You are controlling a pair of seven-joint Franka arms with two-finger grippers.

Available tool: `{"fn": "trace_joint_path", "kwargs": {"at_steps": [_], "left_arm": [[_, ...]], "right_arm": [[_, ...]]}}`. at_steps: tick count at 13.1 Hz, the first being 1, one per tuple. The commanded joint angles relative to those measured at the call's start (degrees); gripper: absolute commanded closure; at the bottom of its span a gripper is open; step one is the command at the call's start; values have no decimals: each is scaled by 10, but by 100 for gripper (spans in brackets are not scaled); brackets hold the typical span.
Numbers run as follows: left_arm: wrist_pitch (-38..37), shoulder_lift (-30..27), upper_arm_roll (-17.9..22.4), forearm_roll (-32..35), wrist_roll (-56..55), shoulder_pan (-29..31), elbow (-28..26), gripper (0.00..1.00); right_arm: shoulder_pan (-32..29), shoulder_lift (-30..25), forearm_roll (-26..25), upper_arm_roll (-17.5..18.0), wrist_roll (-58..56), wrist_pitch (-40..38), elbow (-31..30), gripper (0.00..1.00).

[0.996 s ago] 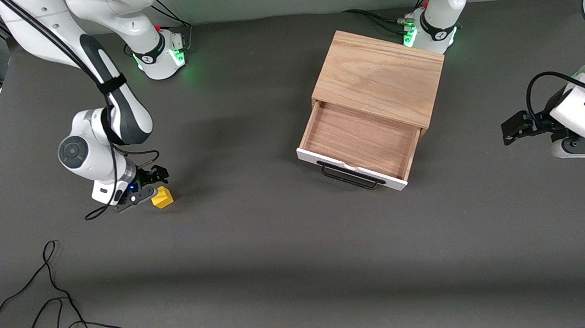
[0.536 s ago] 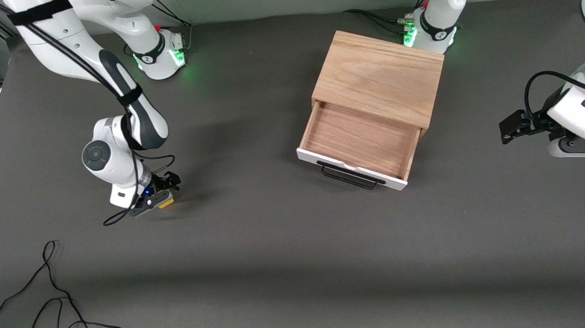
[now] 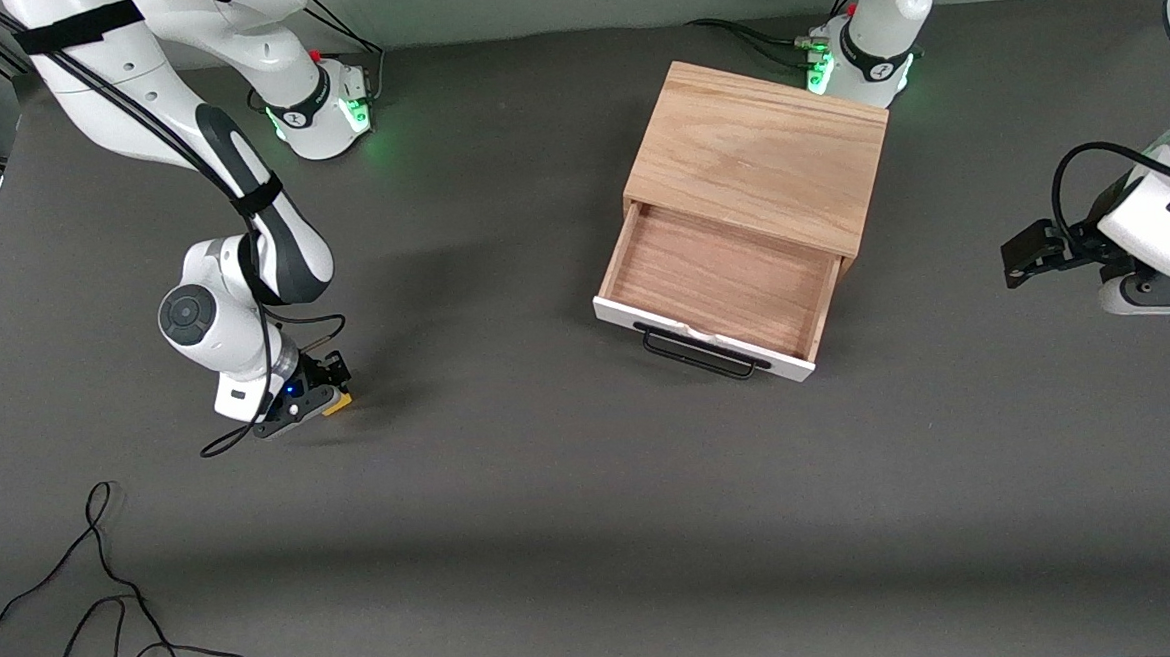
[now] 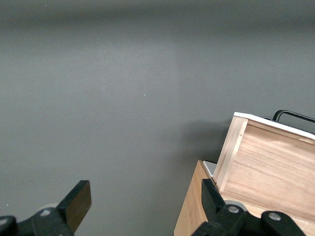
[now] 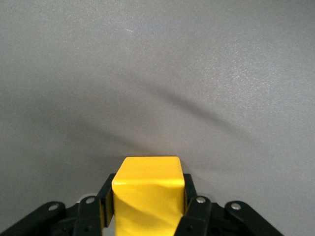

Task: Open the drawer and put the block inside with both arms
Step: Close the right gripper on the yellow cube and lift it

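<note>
Gripping the yellow block (image 3: 338, 404) between its two fingers (image 5: 188, 212), the right end effector (image 3: 320, 394) sits low at the grey worktop (image 3: 515, 512) toward the right arm's end. In the right wrist view the small bright cube (image 5: 147, 196) fills the gap between the black pads, which press on two of its sides. Whether the block touches the worktop or hangs just above it cannot be told. A loose black cable (image 3: 99, 604) lies on the worktop nearer to the front camera than the block, well apart from it.

Toward the left arm's end stands the light oak box (image 3: 758, 154), close to the left arm's green-lit base (image 3: 857, 64). Its drawer (image 3: 721, 283) is pulled out toward the front camera, showing a bare light wood floor. The white front panel (image 3: 703, 340) carries a black wire handle (image 3: 697, 356). The block is well apart from the drawer.

At the edge of the worktop by the left arm's end, the left end effector (image 3: 1027, 253) waits. In the left wrist view its black fingers (image 4: 76, 204) stand wide apart and hold nothing, with a corner of the open drawer (image 4: 266, 167) beside them.
</note>
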Motion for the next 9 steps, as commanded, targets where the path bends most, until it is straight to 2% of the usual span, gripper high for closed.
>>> {"fn": "trace_joint_path", "kwargs": {"at_steps": [1, 3, 5, 9], "left_arm": [[-7, -19, 9, -7, 22, -6, -14, 0], [-16, -19, 10, -8, 36, -5, -14, 0], [-16, -19, 9, -8, 36, -5, -13, 0], [-17, -19, 9, -9, 35, -5, -13, 0]], "right_arm": [[-1, 1, 8, -2, -15, -43, 37, 82], [0, 0, 14, -1, -9, -155, 113, 82], [0, 1, 63, -2, -5, -288, 212, 82], [5, 1, 77, 3, 85, -450, 365, 83]]}}
